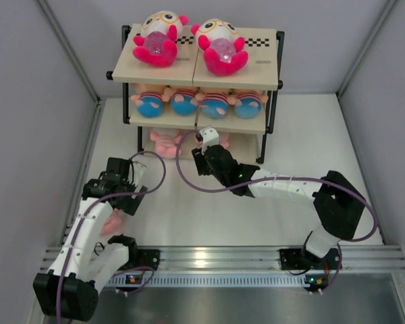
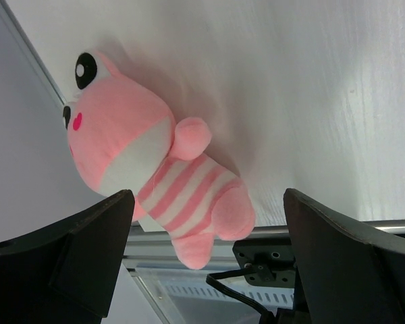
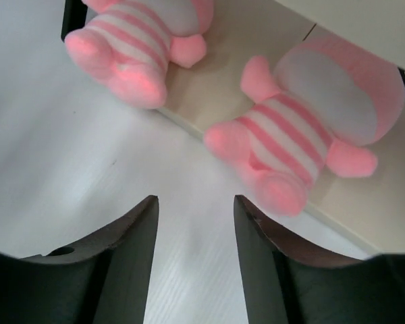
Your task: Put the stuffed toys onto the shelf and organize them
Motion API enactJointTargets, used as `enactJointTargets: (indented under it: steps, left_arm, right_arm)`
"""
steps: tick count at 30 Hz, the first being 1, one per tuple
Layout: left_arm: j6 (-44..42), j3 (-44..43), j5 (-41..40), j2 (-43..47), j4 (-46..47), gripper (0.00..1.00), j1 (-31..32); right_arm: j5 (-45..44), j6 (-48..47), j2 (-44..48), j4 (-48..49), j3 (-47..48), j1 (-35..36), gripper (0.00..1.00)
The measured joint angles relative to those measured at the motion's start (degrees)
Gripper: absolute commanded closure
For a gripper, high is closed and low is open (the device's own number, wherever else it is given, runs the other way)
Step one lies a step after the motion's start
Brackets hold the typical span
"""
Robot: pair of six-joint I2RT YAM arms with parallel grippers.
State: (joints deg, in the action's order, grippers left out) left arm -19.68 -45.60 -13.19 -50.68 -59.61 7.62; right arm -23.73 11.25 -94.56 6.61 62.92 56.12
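**Nine toys: eight on the shelf, one on the worktop**

I count nine toys: two white, four peach and three pink.

The shelf (image 1: 125, 67) has three boards.
- **Top board:** the two white toys (image 1: 158, 37) lie side by side, bellies up.
- **Middle board:** the four peach toys (image 1: 182, 101) sit in one row, each touching the next, with their blue bottoms at the front edge.
- **Bottom board:** two pink toys (image 3: 310, 128) lie on their backs, apart from each other, feet reaching over the front edge. From above only one of them shows fully; my right wrist hides most of the other.

The third pink toy (image 2: 148, 169) lies belly up on the worktop (image 1: 290, 135). It is near the left wall and the front rail, well apart from the shelf.

My left jaws stand wide over this toy, one finger on each side of it in my wrist view, and they grip nothing.

My right jaws stand partly apart and empty, just in front of the bottom board. They point at the gap between the two pink toys there.
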Motion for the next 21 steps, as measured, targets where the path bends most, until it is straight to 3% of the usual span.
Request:
enactJointTargets:
  steps: [1, 7, 11, 21]
  left_arm:
    - [-0.17, 0.61, -0.31, -0.02, 0.0, 0.01, 0.0]
    - [-2.78, 2.23, -2.47, -0.07, -0.22, 0.01, -0.46]
    - [-5.2, 3.67, -4.11, -1.01, -0.04, 0.01, -2.73]
    - [-10.95, 4.79, -0.52, -7.78, 0.31, 0.02, -15.28]
  right_arm:
    - [-0.07, 0.63, 0.83, 0.24, -0.79, 0.42, 0.64]
    - [-0.66, 3.61, 0.48, -0.04, -2.93, 0.63, 0.83]
    - [-2.12, 4.46, -3.28, -0.44, -2.8, 0.48, 0.87]
    - [-3.69, 3.06, -12.22, -3.48, 4.13, -3.15, 0.88]
